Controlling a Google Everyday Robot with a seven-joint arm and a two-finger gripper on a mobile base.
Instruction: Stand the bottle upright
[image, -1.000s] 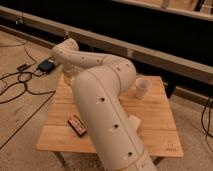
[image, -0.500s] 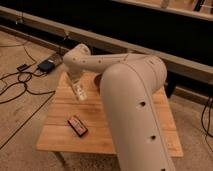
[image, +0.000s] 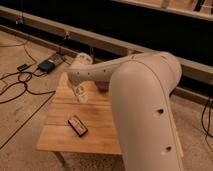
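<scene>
Since the earlier frames, the arm (image: 145, 110) has been swung across the desk (image: 97, 117), so that its large pale link now fills the near right of the view and the forearm is stretched leftward over the desk's far half. Nearest on the wood, a small dark red-brown object (image: 77, 125) is seen lying flat, well apart from the gripper. Beyond it, the gripper (image: 80, 93) is held well above the desk's far left part; its jaws are together, though whether a bottle is clamped between them cannot be made out clearly. The gripper's long axis is tilted, running from upper left to lower right, neither flat nor upright. Past the desk's far left corner, a dark box (image: 46, 65) and black cables (image: 20, 82) are laid on the floor.
</scene>
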